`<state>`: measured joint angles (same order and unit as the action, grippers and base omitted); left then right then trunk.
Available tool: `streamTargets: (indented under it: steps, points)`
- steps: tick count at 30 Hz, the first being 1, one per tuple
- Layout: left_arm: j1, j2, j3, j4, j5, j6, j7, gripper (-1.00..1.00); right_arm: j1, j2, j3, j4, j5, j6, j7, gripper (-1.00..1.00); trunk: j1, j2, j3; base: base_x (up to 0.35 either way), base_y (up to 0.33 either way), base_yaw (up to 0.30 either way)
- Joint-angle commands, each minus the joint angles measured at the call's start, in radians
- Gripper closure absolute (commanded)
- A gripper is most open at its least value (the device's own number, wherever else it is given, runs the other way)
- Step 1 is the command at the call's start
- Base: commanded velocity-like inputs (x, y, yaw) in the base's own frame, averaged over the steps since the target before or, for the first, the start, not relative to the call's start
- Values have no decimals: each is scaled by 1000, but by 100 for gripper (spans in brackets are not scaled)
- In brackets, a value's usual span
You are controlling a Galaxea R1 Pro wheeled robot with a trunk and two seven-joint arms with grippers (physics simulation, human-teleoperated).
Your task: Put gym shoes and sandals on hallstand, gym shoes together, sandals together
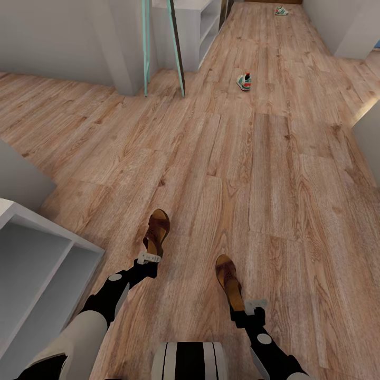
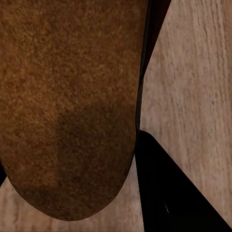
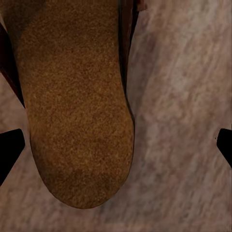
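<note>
Each arm has a brown sandal at its tip: the left gripper [image 1: 149,258] at one sandal [image 1: 156,230], the right gripper [image 1: 255,305] at the other sandal [image 1: 229,279]. How wide the fingers are, and whether they squeeze, I cannot tell. Far up the corridor lie two gym shoes [image 1: 244,81], well apart, and a white rack [image 1: 31,264] stands by the left arm.

Home hallway. Long wood-plank floor [image 1: 211,158] w/ white walls [image 1: 53,37] both sides. Shoes about: brown sandals [image 1: 157,232] close by, sneakers [image 1: 244,81] farther down. White shelf unit [image 1: 37,264] at one side, another white rack [image 1: 203,26] further along.
</note>
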<state>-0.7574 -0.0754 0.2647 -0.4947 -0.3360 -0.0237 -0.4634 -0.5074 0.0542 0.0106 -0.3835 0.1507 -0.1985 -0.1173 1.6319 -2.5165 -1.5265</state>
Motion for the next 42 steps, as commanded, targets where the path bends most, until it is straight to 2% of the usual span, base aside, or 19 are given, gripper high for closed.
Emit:
streamTargets:
  steps: [1, 4, 8, 11, 19, 27, 42]
  points:
    - [-1, -1, 9, -1, -14, -4, -8, 100, 0, -1, 0, 3, 3, -2, -10, -100, 0, 0, -1, 0, 0, 0]
    - [-1, 0, 9, -1, -14, -4, -8, 100, 0, -1, 26, 3, 2, -2, -11, -100, 0, 0, -1, 0, 0, 0]
    - [-1, 0, 9, -1, -14, -4, -8, 100, 0, -1, 30, 3, 1, -2, -11, -100, 0, 0, -1, 0, 0, 0]
    - [-2, -1, 10, -1, -14, -3, -8, 100, 0, -1, 32, 3, 1, -2, -11, -100, 1, -1, -12, 0, 0, 0]
    - [-2, 0, 10, -2, -14, -3, -8, 100, 0, -1, 32, 3, 1, -2, -12, -100, 1, -1, -12, 0, 0, 0]
    - [-2, -1, 10, -2, -14, -2, -8, 100, 0, -1, 32, 3, 1, -4, -12, -100, 5, -3, -43, 0, 0, 0]
    - [-3, -1, 10, -2, -14, -2, -7, 100, 0, -1, 32, 2, 1, -3, -12, -100, 5, -3, -43, 0, 0, 0]
